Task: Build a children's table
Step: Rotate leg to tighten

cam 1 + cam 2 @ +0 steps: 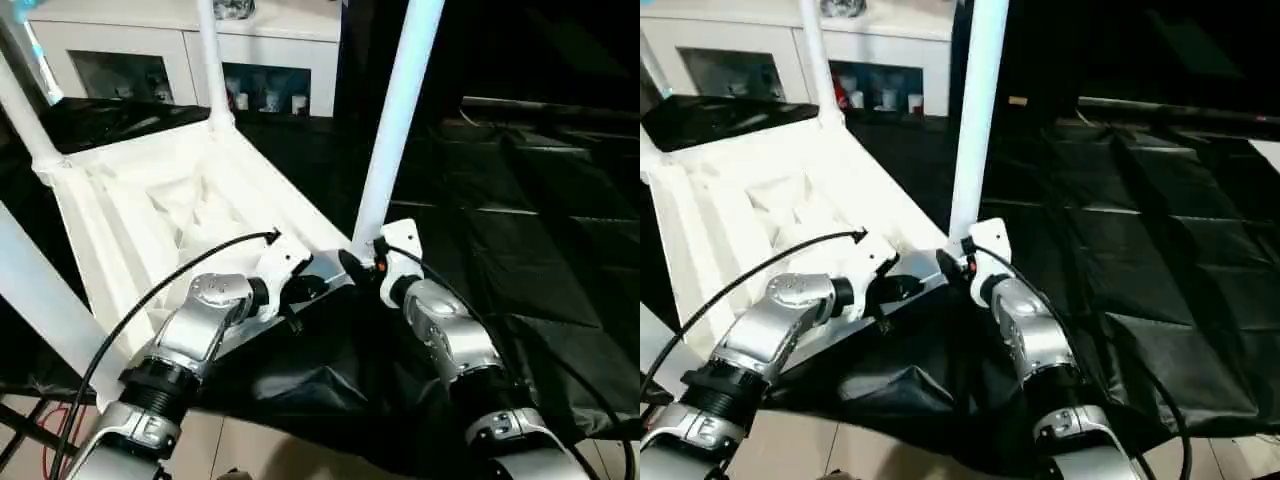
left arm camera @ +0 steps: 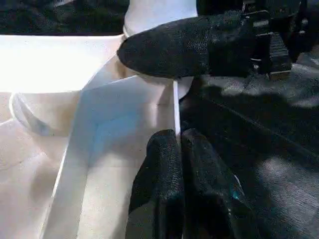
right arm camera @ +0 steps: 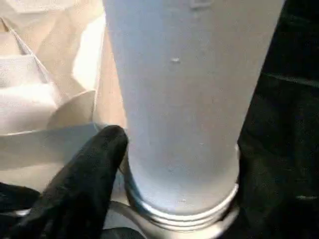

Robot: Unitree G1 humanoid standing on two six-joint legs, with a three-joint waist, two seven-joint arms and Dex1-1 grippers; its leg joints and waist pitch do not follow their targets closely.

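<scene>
The white children's table top [image 1: 150,210] lies upside down with its ribbed underside up. Legs stand up from its corner sockets. The near right leg [image 1: 395,120] rises straight out of its socket, and its base with the threaded ring [image 3: 184,214] is close in the right wrist view. My right gripper [image 1: 358,262] is at the foot of this leg, against it. My left gripper [image 2: 178,144] is just to the left of that corner. It is shut on the thin upright rim [image 2: 175,107] of the table top, whose edge runs down between the two black fingertips.
A white cabinet with glass doors [image 1: 250,60] stands behind the table. Black cloth [image 1: 520,250] covers the surface under the table and to the right. A black cable [image 1: 150,290] arcs over my left forearm. Light floor tiles [image 1: 250,450] show in front.
</scene>
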